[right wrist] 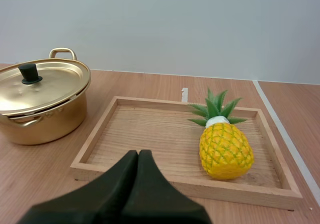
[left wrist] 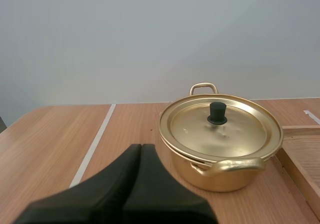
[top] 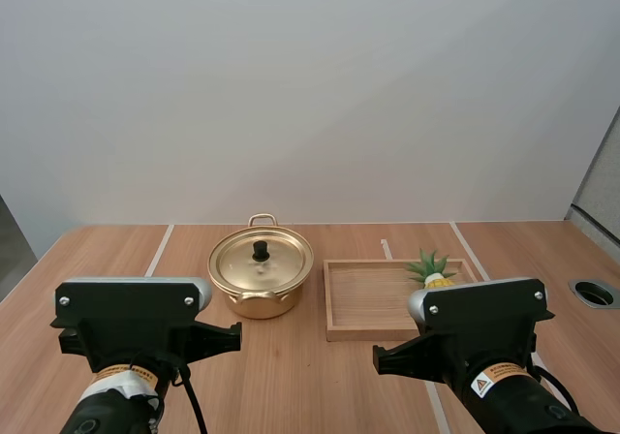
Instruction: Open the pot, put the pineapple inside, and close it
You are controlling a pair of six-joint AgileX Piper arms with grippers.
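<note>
A gold pot stands mid-table with its lid on, black knob upright. To its right lies a wooden tray holding a yellow pineapple with green leaves, on its side near the tray's right end. My left gripper is shut, its fingers together as one dark wedge, short of the pot and empty. My right gripper is shut too, just in front of the tray's near rim, holding nothing. Both arms sit at the table's near edge in the high view.
White tape lines run across the wooden tabletop. A round grommet hole sits at the far right edge. A plain wall rises behind the table.
</note>
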